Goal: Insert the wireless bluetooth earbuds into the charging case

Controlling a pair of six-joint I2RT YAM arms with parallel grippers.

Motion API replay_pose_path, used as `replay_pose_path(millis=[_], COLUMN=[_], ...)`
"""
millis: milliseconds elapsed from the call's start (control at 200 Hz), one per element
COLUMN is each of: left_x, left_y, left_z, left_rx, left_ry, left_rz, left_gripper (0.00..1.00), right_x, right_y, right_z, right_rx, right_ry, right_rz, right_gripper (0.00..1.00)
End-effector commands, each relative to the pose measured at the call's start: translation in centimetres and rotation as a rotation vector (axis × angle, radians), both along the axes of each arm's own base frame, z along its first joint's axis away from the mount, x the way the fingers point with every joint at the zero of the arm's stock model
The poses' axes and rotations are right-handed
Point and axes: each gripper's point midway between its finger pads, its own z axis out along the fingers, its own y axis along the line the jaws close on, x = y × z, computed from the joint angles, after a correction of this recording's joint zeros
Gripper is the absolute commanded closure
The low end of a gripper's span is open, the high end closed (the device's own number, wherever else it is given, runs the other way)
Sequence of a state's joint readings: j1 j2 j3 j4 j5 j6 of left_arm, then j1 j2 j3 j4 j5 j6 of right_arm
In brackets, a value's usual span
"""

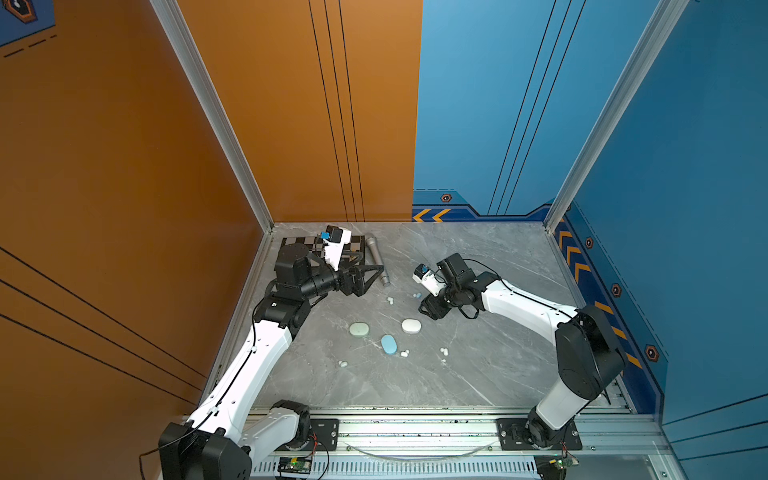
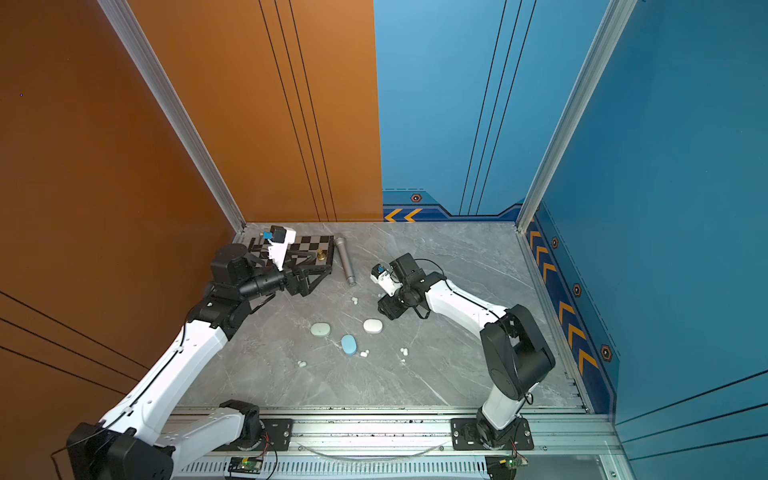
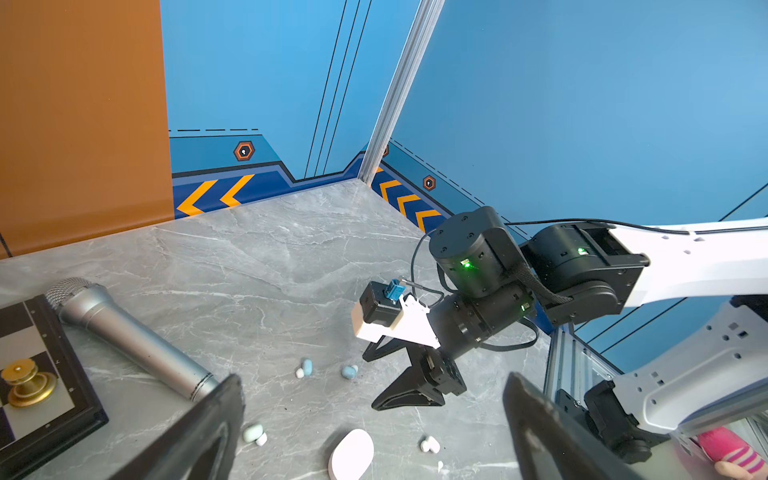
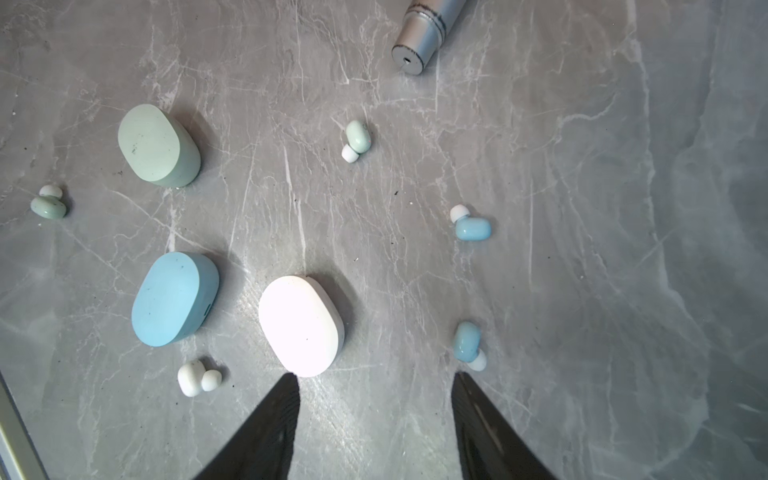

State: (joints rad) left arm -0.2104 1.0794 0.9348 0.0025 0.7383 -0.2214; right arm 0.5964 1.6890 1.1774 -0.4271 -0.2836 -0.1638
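Note:
Three closed oval charging cases lie mid-table: mint [image 4: 158, 145], blue [image 4: 174, 297] and white [image 4: 301, 324], seen in both top views [image 1: 411, 326] [image 2: 372, 326]. Loose earbuds lie scattered around them: two mint earbuds [image 4: 357, 139] [image 4: 49, 203], two pale blue earbuds [image 4: 471, 226] [image 4: 467, 343] and two white earbuds [image 4: 195, 377]. My right gripper [image 4: 374, 376] [image 1: 428, 307] hovers open above the table, between the white case and the nearer blue earbud, holding nothing. My left gripper [image 3: 372, 380] [image 1: 370, 276] stands wide open and empty, raised near the microphone's base.
A silver microphone [image 1: 379, 262] lies at the back left beside a chessboard [image 1: 353, 243] bearing a brass piece [image 2: 321, 254]. Orange and blue walls close in the back and sides. A metal rail [image 1: 415, 428] runs along the front edge.

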Motion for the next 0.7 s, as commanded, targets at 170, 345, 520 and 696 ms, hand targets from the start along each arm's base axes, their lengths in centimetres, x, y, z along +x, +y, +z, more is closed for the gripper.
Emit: replay_pose_path(millis=[170, 345, 520, 696], left_x=[-1.7, -2.4, -2.9, -3.4], left_y=[-0.2, 0.0, 0.2, 0.3], left_z=[-1.8, -3.0, -3.7, -3.7], left_rx=[0.081, 0.124, 0.144, 0.15], left_ry=[0.017, 0.03, 0.062, 0.068], left_rz=[-0.043, -0.055, -0.06, -0.058], left_gripper=[0.03, 0.03, 0.03, 0.03], right_x=[-1.7, -3.4, -3.4, -4.0], right_y=[1.7, 2.1, 2.4, 4.3], right_z=[-0.4, -2.2, -3.6, -5.4], right_rx=[0.0, -0.065, -0.144, -0.212], right_ry=[0.047, 0.057, 0.036, 0.014], right_rz=[0.047, 0.159, 0.26, 0.348], right_gripper=[0.37, 0.31, 0.28, 0.27])
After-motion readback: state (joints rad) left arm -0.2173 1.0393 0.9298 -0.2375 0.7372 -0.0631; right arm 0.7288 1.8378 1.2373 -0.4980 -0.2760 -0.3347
